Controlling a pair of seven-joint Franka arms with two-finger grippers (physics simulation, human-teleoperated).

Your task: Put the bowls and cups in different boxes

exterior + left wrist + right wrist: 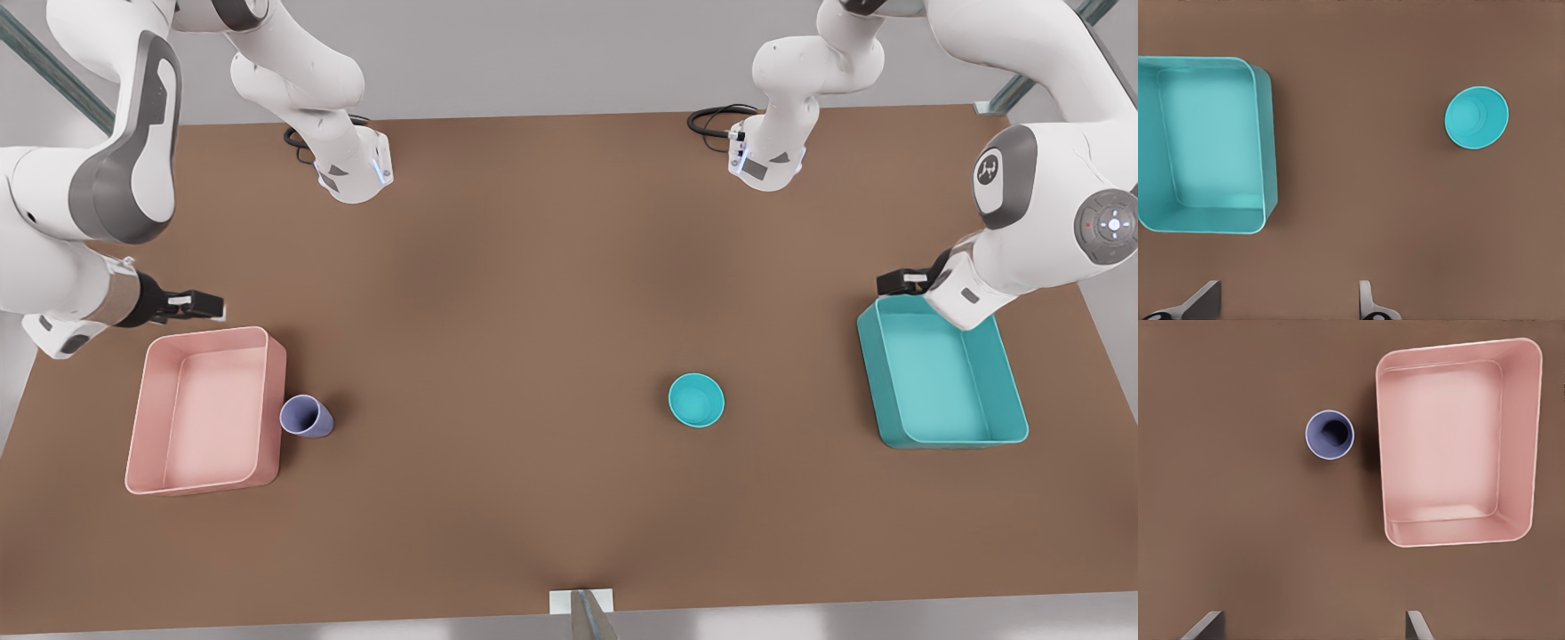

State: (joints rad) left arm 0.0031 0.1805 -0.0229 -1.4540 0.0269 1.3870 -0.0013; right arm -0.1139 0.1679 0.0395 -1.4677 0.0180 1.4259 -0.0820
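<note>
A small teal bowl [696, 400] [1476, 117] stands upright on the brown table, right of centre in the front view. The teal box [941, 377] [1265, 153] sits at the front view's right, with nothing inside. My left gripper [900, 283] [1286, 303] hovers above that box's far edge, open and holding nothing. A lavender cup [307, 416] [1330, 435] stands upright right beside the pink box [206, 409] [1518, 440], which holds nothing, at the front view's left. My right gripper [197, 305] [1313, 625] hangs open above the pink box's far edge.
Both arm bases [356, 169] [766, 160] stand at the table's far edge with black cables beside them. A small white mount [582, 603] sits at the near edge. Bare brown table [498, 356] lies between the cup and the bowl.
</note>
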